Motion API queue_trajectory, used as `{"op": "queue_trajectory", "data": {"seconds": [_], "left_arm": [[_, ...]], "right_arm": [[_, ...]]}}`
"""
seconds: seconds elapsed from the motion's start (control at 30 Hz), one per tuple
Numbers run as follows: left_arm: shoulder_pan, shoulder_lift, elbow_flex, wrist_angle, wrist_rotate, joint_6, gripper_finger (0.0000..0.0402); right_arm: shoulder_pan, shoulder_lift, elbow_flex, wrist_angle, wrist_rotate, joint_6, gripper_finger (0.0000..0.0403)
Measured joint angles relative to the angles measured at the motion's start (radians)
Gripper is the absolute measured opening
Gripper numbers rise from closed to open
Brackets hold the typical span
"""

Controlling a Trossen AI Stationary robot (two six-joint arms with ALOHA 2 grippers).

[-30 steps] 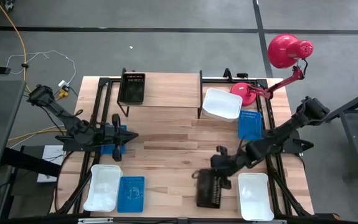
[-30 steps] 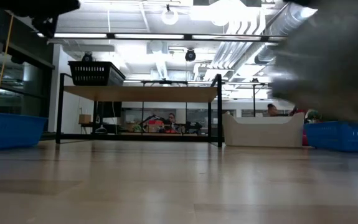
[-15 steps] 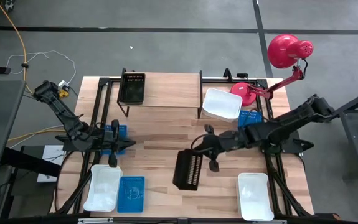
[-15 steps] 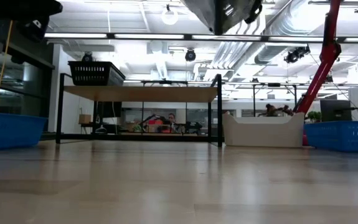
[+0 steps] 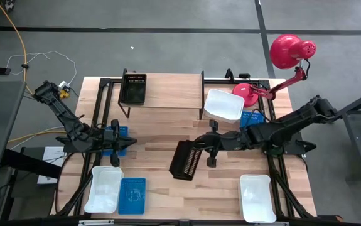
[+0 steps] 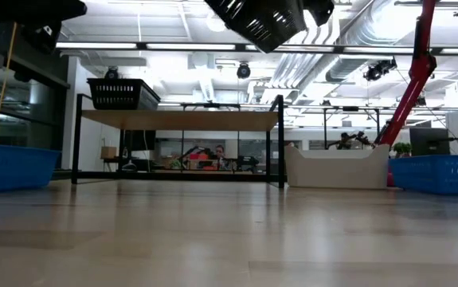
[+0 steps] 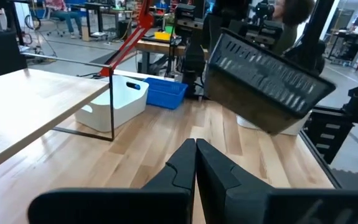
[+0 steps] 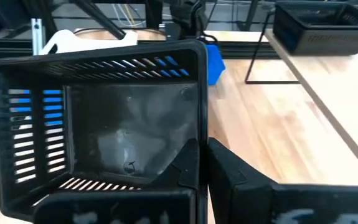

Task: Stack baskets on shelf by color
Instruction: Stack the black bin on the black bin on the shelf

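Observation:
My right gripper is shut on a black perforated basket, held high over the table's middle. It shows at the top of the low view and in the left wrist view. My left gripper is shut and empty at the table's left, above a blue basket. The shelf stands at the far edge with another black basket resting on its left end. A white basket and a blue one lie on the table by the shelf's right end. My right gripper holds the black basket by one side wall, with one finger inside the basket and the other outside. The fingers come from the table's right, roughly level. The basket is lifted clear of the table and tipped, its open side turned toward the wrist.
A white basket and a blue basket lie at the near left, and a white basket at the near right. A red lamp stands at the far right corner. Bare wood lies under the held basket.
My right gripper has lifted the black basket off the table near the near edge. It has carried the basket up, toward the far edge and leftward over the table's middle. The basket has tipped from lying flat to tilted.

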Motion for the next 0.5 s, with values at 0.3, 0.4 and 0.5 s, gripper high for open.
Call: {"op": "queue_trajectory", "data": {"seconds": [0.3,0.4,0.5], "left_arm": [[0.002,0.026,-0.002,0.085,0.002,0.041,0.0],[0.011,0.068,-0.002,0.271,0.003,0.2,0.0],[0.042,0.114,-0.002,0.518,0.003,0.379,0.0]], "right_arm": [[0.0,0.0,-0.002,0.087,0.105,-0.087,0.0],[0.0,0.0,-0.002,0.217,0.201,-0.209,0.0],[-0.002,0.0,-0.002,0.352,0.347,-0.357,0.0]]}}
